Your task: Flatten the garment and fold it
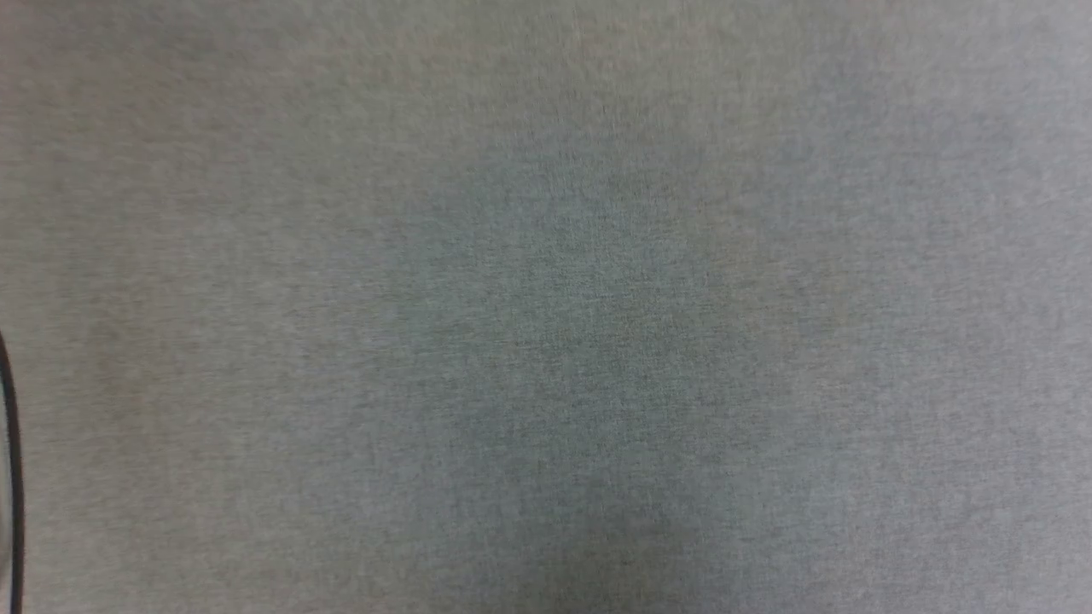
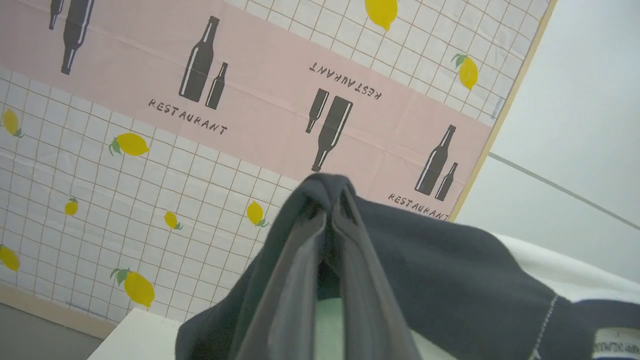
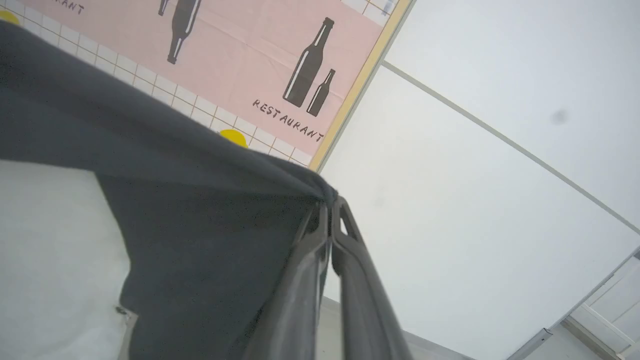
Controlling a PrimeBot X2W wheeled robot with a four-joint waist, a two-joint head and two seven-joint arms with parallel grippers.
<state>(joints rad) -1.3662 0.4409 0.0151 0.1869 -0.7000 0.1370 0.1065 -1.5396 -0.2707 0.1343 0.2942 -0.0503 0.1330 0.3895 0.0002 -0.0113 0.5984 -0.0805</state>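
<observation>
Garment [image 2: 450, 260], mostly cut off, cloaks left tool [image 2: 327, 207] tips; right tool [image 3: 330, 210] pinches it.

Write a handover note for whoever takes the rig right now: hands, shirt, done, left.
Left hand: shut on a dark fold of the shirt.
Right hand: shut on another dark part of the shirt.
Shirt: appears held up between both hands, in front of the lemon-print wall hanging. The grey surface below the head camera is not its body.
Done: both grips made, shirt raised.
Left: lay it flat on the table, smooth it, fold it.
</observation>
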